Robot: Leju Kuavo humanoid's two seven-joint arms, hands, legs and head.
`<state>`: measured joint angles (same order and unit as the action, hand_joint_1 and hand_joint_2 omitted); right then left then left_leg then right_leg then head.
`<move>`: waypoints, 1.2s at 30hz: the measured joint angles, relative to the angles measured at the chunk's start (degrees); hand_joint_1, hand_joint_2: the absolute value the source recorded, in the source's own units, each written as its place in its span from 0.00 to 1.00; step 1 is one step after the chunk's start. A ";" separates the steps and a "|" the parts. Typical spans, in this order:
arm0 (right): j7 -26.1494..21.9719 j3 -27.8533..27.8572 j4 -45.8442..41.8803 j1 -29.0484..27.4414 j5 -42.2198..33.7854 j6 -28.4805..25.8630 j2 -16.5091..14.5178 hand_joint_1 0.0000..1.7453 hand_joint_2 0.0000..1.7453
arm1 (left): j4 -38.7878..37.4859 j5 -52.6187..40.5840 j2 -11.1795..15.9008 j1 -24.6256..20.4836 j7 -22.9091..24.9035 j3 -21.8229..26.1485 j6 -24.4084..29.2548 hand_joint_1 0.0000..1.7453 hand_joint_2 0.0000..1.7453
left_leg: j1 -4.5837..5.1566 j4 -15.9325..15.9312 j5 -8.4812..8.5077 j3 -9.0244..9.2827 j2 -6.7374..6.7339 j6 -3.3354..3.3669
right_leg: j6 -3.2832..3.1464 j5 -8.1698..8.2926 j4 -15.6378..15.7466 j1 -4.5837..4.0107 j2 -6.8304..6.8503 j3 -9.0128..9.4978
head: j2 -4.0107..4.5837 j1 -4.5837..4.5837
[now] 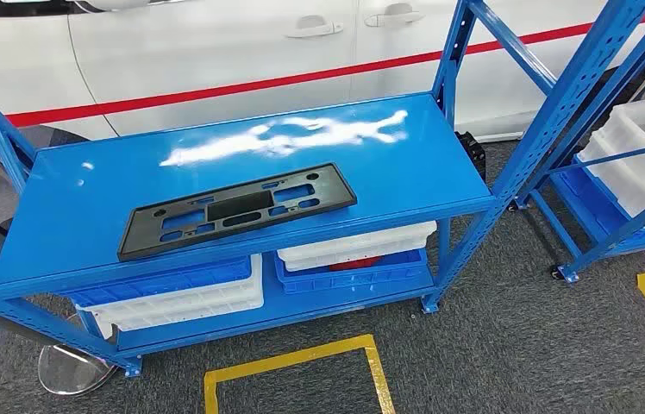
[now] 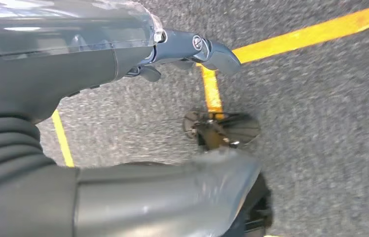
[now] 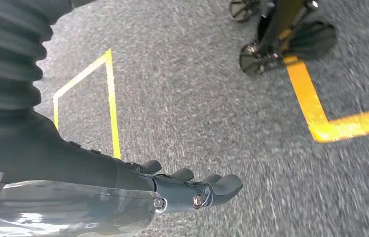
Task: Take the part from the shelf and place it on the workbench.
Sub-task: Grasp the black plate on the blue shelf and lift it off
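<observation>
Part point(image 1: 237, 210) flat on blue workbench point(image 1: 69, 216), no readable writing; left hand point(image 2: 192, 52), right hand point(image 3: 192, 190) fingers apart, empty.

Flat black matt plastic panel with cut-outs point(image 1: 237, 210); glossy blue painted metal worktop point(image 1: 129, 185); white and blue plastic crates point(image 1: 181, 293); rough grey carpet floor point(image 1: 509, 345).

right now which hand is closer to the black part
Left, probably. The left hand and right hand both hang open over the carpet, off the part. It lies left of centre on the shelf in the head view, the left hand's side.
</observation>
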<state>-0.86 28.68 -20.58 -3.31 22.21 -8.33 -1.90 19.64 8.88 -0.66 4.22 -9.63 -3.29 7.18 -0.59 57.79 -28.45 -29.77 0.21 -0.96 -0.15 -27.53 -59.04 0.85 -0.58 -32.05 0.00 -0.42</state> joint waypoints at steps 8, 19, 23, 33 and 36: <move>-4.02 10.90 0.62 2.02 6.50 -1.58 -0.39 0.00 1.00 | -1.70 3.21 0.00 -1.64 -4.03 -1.22 2.70 0.00 0.00 | 0.00 0.00 0.00 0.00 0.01 0.00 | 0.00 0.00 0.00 0.00 0.00 0.02 | 0.00 -0.02; -13.94 14.90 -14.64 3.24 5.13 1.02 -1.53 0.00 1.00 | -3.61 5.96 0.00 -3.09 -9.51 -2.26 4.54 0.00 0.00 | 0.03 0.05 0.03 0.00 0.00 0.05 | 0.05 0.03 0.00 0.03 0.01 0.02 | 0.00 -0.01; -16.27 14.90 -22.77 3.14 3.14 2.35 -2.28 0.00 1.00 | -4.13 6.60 0.00 -3.50 -10.87 -2.31 4.74 0.00 0.00 | 0.03 0.06 0.03 0.00 0.00 0.05 | 0.05 0.04 0.00 0.03 0.00 0.02 | 0.00 -0.01; -21.78 14.30 -43.54 2.08 -1.88 6.18 -4.40 0.00 1.00 | -5.06 7.89 0.00 -4.10 -13.59 -2.67 4.93 0.00 0.00 | 0.03 0.09 0.03 -0.03 0.01 0.05 | 0.06 0.04 0.00 0.03 0.01 0.02 | 0.00 -0.01; -23.16 12.92 -49.24 1.46 -2.96 7.24 -4.82 0.00 1.00 | -5.37 8.06 0.00 -4.36 -14.17 -2.79 4.93 0.00 0.00 | 0.03 0.09 0.03 -0.04 0.01 0.05 | 0.06 0.04 0.00 0.03 0.02 0.02 | 0.00 -0.01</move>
<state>-24.02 41.60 -69.82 -1.85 19.25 -1.08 -6.72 14.27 16.95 -0.66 -0.14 -23.80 -6.08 12.11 -0.56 57.87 -28.42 -29.80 0.22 -0.91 -0.09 -27.49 -59.04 0.89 -0.57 -32.03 0.00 -0.43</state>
